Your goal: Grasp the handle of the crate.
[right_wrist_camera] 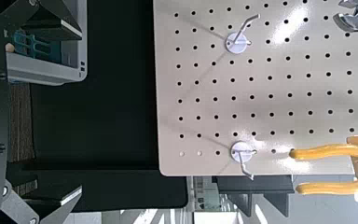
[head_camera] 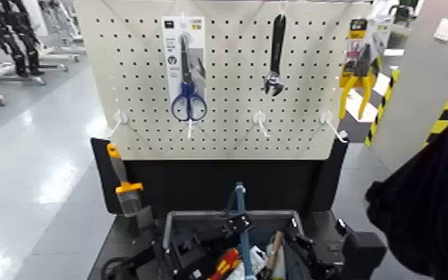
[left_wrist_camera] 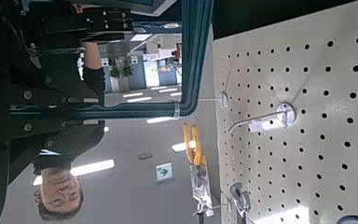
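The grey-blue crate (head_camera: 197, 217) sits at the bottom middle of the head view, with tools inside. Its thin blue handle (head_camera: 240, 199) stands upright over the middle. My left gripper (head_camera: 236, 222) reaches in from the left and is shut on the handle partway up. In the left wrist view the handle (left_wrist_camera: 201, 56) arches as a teal band past the dark fingers (left_wrist_camera: 103, 21). My right gripper (head_camera: 309, 249) rests by the crate's right side; in the right wrist view its fingers (right_wrist_camera: 67, 200) stand apart with nothing between them, and the crate (right_wrist_camera: 47, 58) lies farther off.
A white pegboard (head_camera: 219, 119) stands behind, holding blue scissors (head_camera: 188, 100), a black wrench (head_camera: 275, 56) and yellow pliers (head_camera: 357, 78). An orange-handled scraper hangs above and left of the crate. A person's dark sleeve (head_camera: 428, 201) fills the right edge.
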Robot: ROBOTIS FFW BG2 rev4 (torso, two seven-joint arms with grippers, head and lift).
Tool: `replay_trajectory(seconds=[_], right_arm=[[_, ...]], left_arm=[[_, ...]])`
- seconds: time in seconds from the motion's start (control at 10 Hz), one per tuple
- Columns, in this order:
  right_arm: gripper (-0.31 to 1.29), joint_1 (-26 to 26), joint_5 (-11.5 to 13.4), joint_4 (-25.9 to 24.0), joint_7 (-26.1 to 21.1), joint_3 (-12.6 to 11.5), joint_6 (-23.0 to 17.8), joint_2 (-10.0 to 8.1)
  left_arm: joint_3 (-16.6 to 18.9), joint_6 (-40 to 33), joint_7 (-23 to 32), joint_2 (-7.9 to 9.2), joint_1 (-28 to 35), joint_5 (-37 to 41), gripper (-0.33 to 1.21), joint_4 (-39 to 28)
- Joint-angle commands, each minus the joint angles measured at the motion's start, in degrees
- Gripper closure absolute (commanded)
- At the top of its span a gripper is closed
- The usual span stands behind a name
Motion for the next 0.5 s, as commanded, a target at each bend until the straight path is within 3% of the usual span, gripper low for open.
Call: replay_trajectory(seconds=[0.1,0.5], right_arm=[[0.15,-0.09,0.26,0.00,0.00,0.13,0.08,0.00],[0.15,-0.35,0.87,-0.17,0.00,0.22,0.26,0.00]], left_arm=[[0.00,0.00,0.00,0.04,0.05,0.02,1.18,0.07],[0.00,-0.09,-0.08,0.04,0.05,0.02,1.18,0.24]])
